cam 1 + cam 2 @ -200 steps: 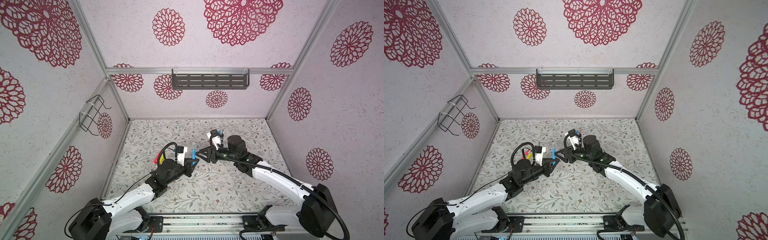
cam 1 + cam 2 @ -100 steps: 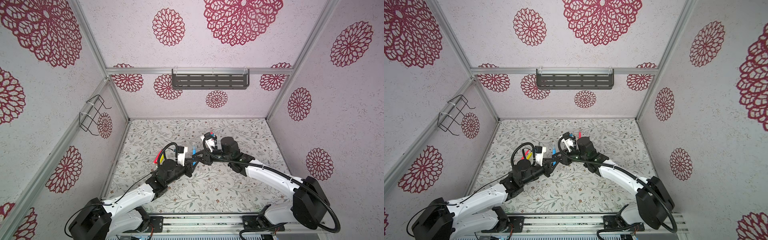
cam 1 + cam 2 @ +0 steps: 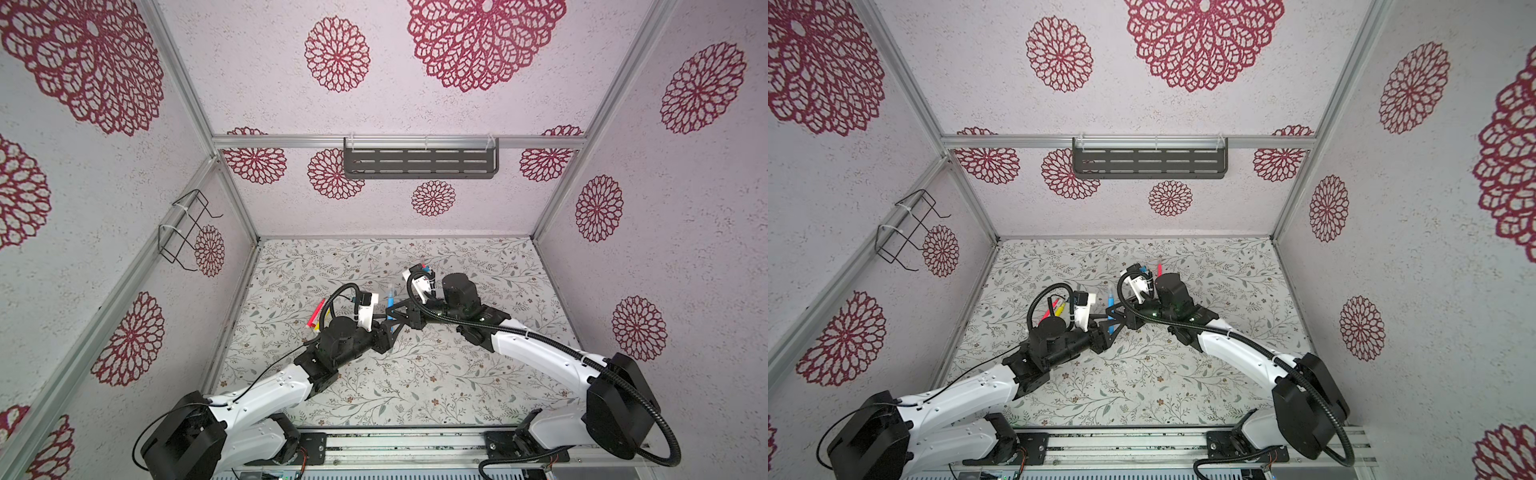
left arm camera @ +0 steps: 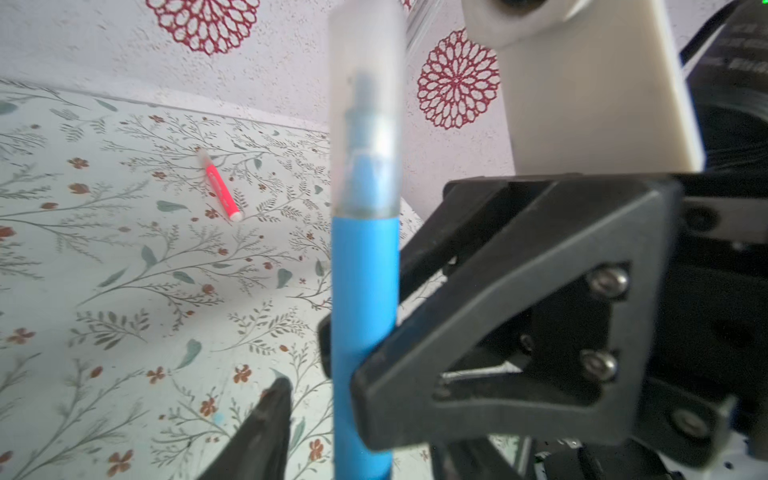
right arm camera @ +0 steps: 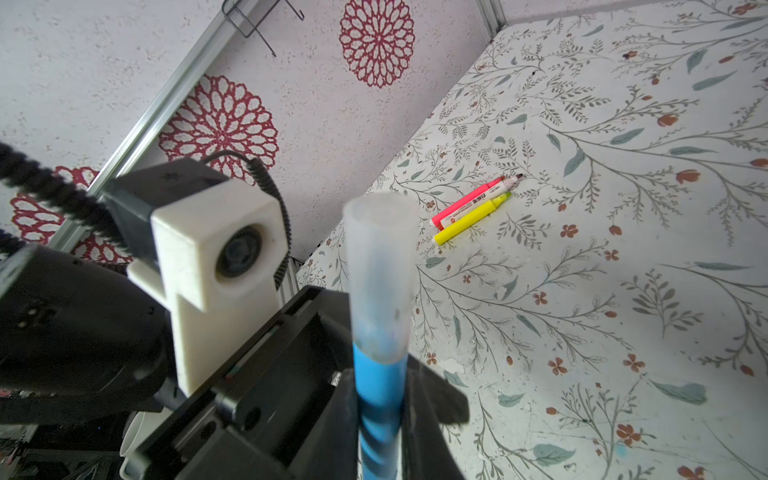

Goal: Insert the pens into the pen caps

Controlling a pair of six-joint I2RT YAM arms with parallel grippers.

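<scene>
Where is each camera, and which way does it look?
Top views: high above the arm bases, facing down onto the table; left arm and right arm show.
Left wrist: on the left arm, facing the blue pen; one own finger shows.
Right wrist: on the right arm, facing that pen; its own fingers show.
Shared: every view shows the right gripper holding it.

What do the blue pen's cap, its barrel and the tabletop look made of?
The cap looks like frosted translucent plastic: the blue tip shows dimly through it. The blue pen has a smooth, opaque, evenly coloured barrel, probably plastic too. The tabletop seems a printed paper or vinyl sheet: flat floral pattern, matte.
</scene>
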